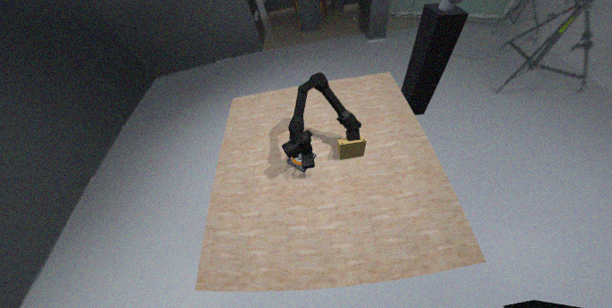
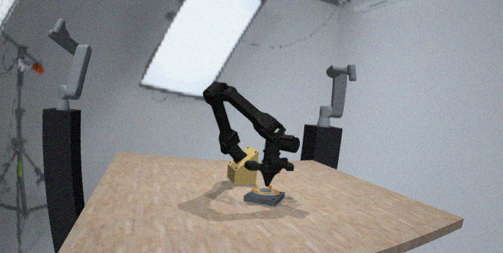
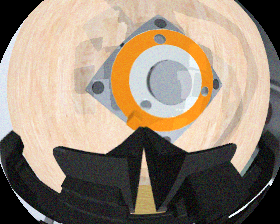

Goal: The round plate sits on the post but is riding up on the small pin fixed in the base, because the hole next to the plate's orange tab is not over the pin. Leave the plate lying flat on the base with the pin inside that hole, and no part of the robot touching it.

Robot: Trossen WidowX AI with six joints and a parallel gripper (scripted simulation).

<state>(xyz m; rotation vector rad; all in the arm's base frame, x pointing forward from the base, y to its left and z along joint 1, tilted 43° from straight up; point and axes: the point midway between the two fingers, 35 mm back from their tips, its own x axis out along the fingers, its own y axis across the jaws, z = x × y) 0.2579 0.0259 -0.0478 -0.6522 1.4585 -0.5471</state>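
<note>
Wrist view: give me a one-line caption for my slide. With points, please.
Closed gripper (image 1: 308, 166) (image 2: 267, 185) (image 3: 143, 131) at the orange tab (image 2: 270, 187) (image 3: 135, 119) of the round plate (image 2: 259, 191) (image 3: 120, 80), above its square base (image 1: 296, 167) (image 2: 262, 199) (image 3: 98, 87).

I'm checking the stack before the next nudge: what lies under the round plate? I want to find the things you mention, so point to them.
Under the round plate (image 2: 256, 192) (image 3: 120, 80) is a gray square base (image 2: 262, 200) (image 3: 98, 87), its corners showing around the rim. The plate covers the base's middle; I can't see the pin.

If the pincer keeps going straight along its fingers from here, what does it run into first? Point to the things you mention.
Most likely the orange tab (image 2: 270, 187) (image 3: 135, 119) or the round plate's rim beside it, right under the tips of the pincer (image 1: 308, 165) (image 2: 267, 185) (image 3: 143, 131). Whether they already touch, I cannot tell.
</note>
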